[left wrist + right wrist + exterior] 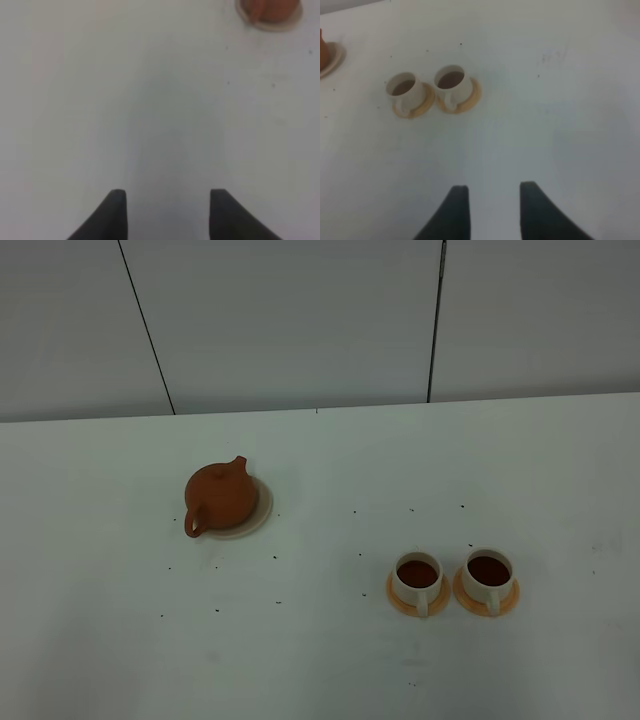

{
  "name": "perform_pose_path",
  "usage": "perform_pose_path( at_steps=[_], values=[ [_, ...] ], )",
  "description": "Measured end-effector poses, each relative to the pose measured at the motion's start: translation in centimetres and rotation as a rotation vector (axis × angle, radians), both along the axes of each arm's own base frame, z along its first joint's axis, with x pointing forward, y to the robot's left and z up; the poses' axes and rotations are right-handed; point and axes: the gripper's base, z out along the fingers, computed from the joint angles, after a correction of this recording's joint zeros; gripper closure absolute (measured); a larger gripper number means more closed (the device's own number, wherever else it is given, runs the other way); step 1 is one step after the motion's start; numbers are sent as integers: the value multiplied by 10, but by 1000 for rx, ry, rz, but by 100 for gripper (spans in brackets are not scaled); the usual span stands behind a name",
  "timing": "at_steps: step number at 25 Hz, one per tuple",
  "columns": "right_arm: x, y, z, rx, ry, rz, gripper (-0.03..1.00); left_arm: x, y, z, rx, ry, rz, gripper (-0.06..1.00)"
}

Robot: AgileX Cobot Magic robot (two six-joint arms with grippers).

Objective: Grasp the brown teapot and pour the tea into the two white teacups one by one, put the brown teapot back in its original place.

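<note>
- Teapot (pixel 221 497): the brown clay pot sits on its cream coaster (pixel 262 508) on the white tabletop (pixel 320 660), at about ten o'clock from the middle of the overhead view, handle toward the near edge and spout toward the far wall.
- Cups: the left cup (pixel 417 577) and the right cup (pixel 488 575) stand side by side on their orange saucers at about four o'clock from the teapot, well apart from it; both hold dark tea.
- Progress: judging from the filled cups and the pot resting on its coaster, pouring and the return look done; nothing appears left except keeping the arms clear.
- Left tool (pixel 167 210): its two dark fingers stand wide apart over bare tabletop and hold nothing; the teapot shows only at the far edge of that wrist view, well away.
- Right tool (pixel 492 210): its fingers are parted with a clear gap, empty, hovering above bare tabletop short of the cups.
- Arm pose: neither arm appears in the overhead view, so both seem pulled back toward the near side.
</note>
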Motion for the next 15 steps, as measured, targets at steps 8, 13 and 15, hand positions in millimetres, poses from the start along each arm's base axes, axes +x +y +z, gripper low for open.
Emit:
perform_pose_path(
  at_steps=[8, 13, 15],
  values=[
    [0, 0, 0, 0, 0, 0, 73, -16, -2, -3, 11, -102, 0, 50],
    [0, 0, 0, 0, 0, 0, 73, -16, -2, -3, 12, -104, -1, 50],
    [0, 0, 0, 1, 0, 0, 73, -16, -2, -3, 13, -104, -1, 50]
  ],
)
